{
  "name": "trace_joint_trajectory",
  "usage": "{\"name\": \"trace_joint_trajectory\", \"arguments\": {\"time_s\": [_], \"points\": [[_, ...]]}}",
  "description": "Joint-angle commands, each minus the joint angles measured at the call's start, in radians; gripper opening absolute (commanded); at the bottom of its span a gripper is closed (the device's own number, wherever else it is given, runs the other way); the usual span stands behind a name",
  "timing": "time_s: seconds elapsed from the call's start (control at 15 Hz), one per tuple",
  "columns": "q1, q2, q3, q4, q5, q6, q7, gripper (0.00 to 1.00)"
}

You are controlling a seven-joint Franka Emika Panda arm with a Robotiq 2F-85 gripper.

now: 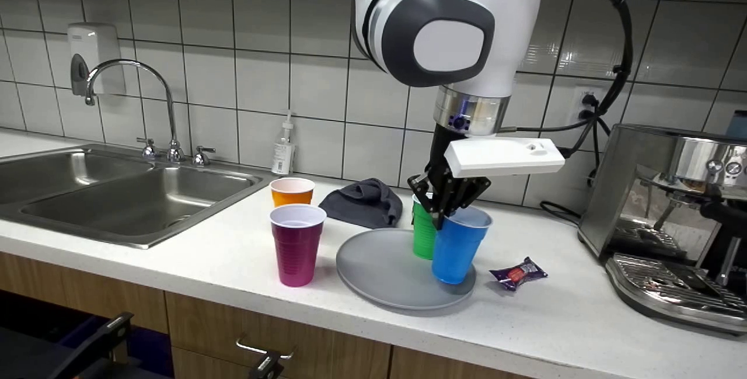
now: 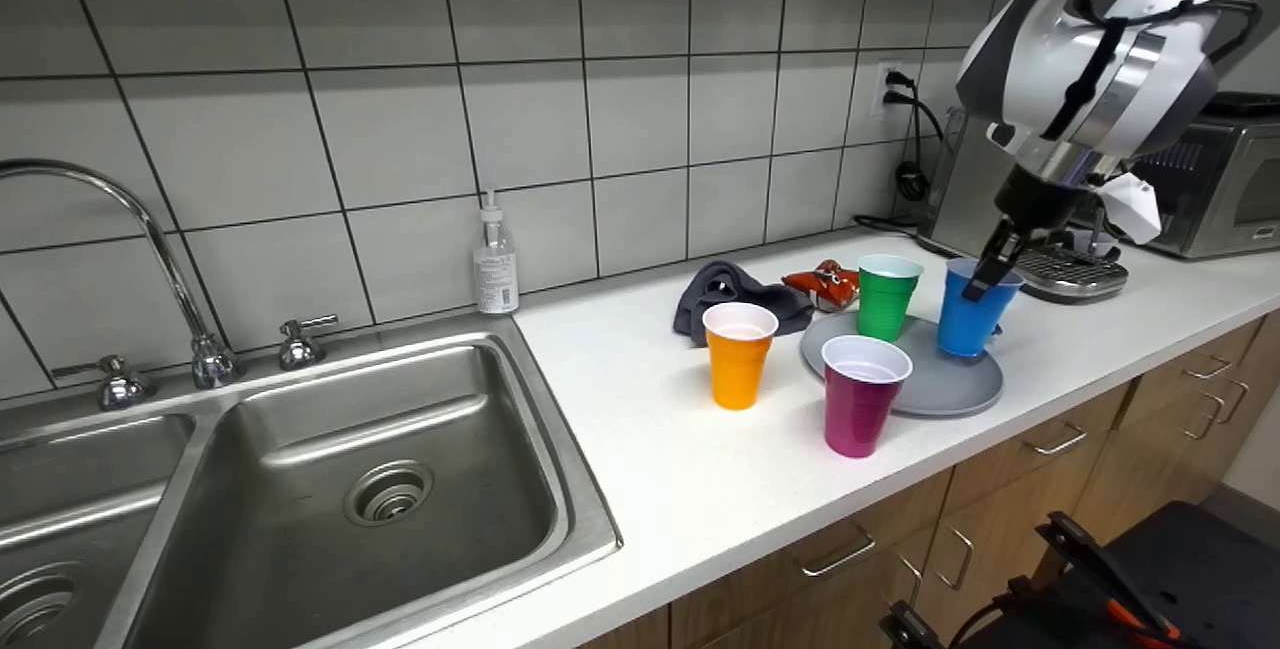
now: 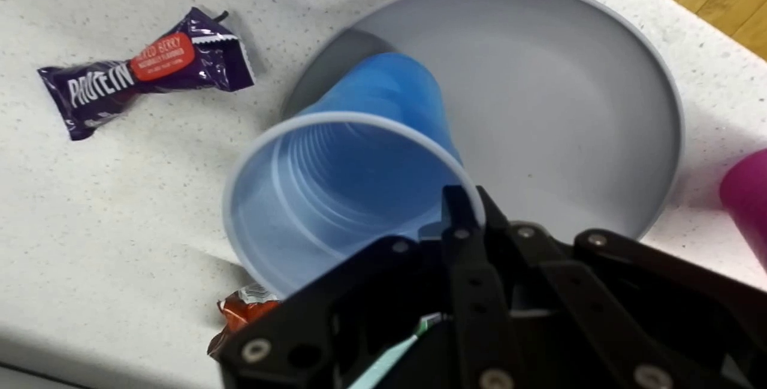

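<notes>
My gripper [image 3: 479, 212] is shut on the near wall of a blue cup [image 3: 389, 86], one finger inside the white rim and one outside. The cup tilts a little over the right part of a grey plate [image 1: 376, 265]; whether its base touches the plate I cannot tell. In both exterior views the gripper [image 2: 980, 287] reaches down to the blue cup's [image 1: 458, 247] rim. Close beside it a green cup [image 2: 885, 299] stands upright at the back of the plate, partly hidden by the gripper in an exterior view.
A magenta cup [image 1: 296, 253] and an orange cup [image 2: 738, 369] stand left of the plate. Behind lie a dark cloth [image 1: 365, 207] and an orange-red packet [image 2: 825, 284]. A purple protein bar [image 3: 162, 71] lies beside the plate, towards the coffee machine [image 1: 671, 209]. A sink [image 2: 360, 469] is farther left.
</notes>
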Motion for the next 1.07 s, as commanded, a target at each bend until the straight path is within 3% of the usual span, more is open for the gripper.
{"name": "trace_joint_trajectory", "arguments": {"time_s": [0.0, 0.93, 1.0], "points": [[-0.004, -0.008, 0.018, -0.022, 0.054, 0.051, -0.065, 0.01], [-0.005, 0.036, 0.052, -0.029, 0.152, 0.124, -0.154, 0.01], [-0.005, 0.039, 0.054, -0.029, 0.152, 0.131, -0.155, 0.29]]}}
